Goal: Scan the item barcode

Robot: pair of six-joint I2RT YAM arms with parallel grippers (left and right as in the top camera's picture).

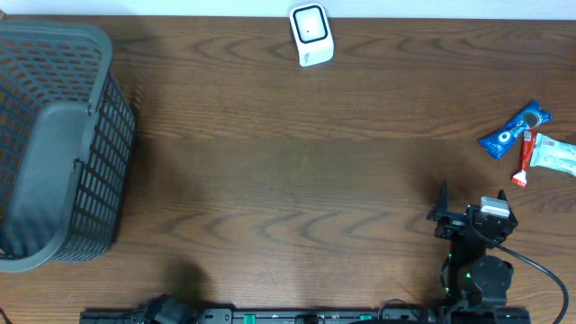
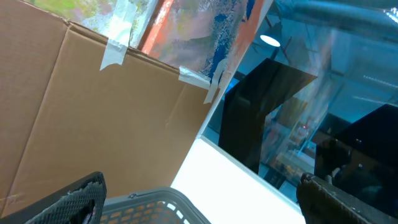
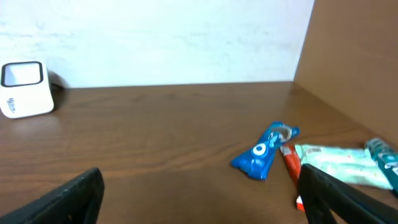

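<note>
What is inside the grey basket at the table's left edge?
Only the bare grey floor of the basket shows from overhead, no items. Its left part runs out of frame, so that strip cannot be checked.

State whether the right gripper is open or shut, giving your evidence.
Open. In the right wrist view the right gripper shows its fingers far apart at the lower corners, nothing between them; the blue packet lies ahead.
</note>
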